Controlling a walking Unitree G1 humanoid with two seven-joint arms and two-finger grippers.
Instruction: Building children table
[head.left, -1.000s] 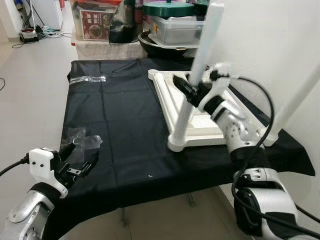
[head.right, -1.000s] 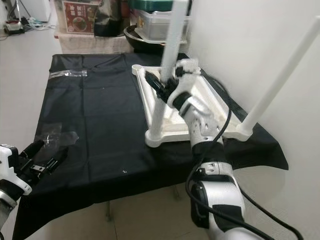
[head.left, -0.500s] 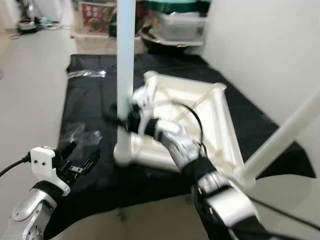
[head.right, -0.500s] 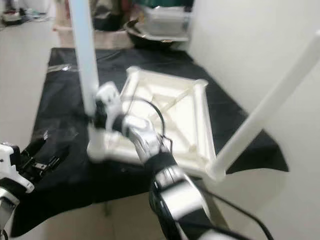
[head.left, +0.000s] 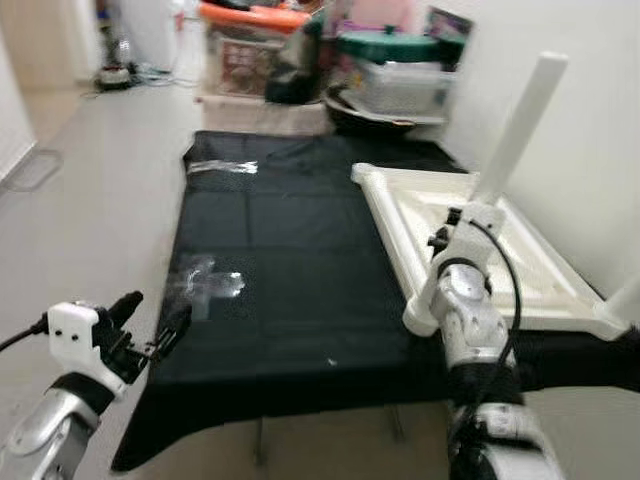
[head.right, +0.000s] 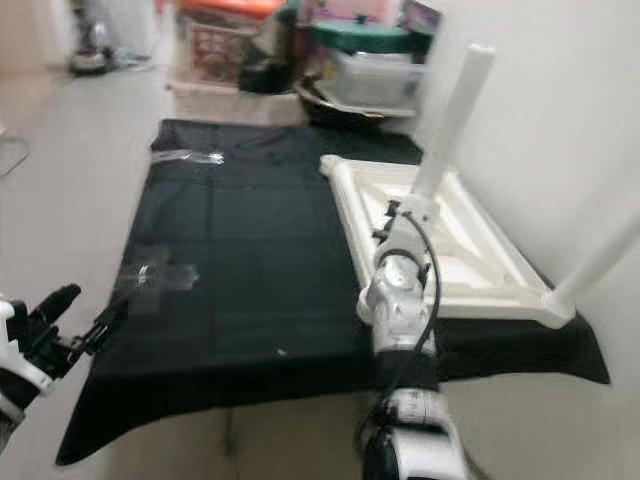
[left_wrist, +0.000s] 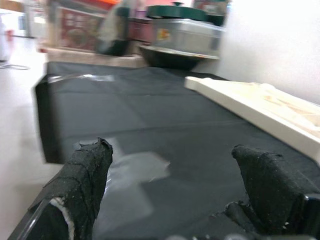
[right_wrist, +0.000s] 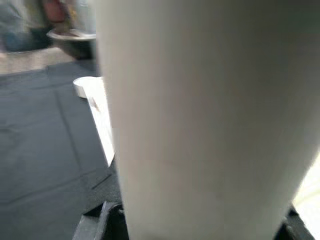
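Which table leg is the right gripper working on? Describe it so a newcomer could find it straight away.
On the black cloth, an upturned white tabletop lies beside the wall. The white leg rises tilted from its near corner on the cloth side, with the right gripper at it low down. The other leg, at the near wall-side corner, has nothing at it.
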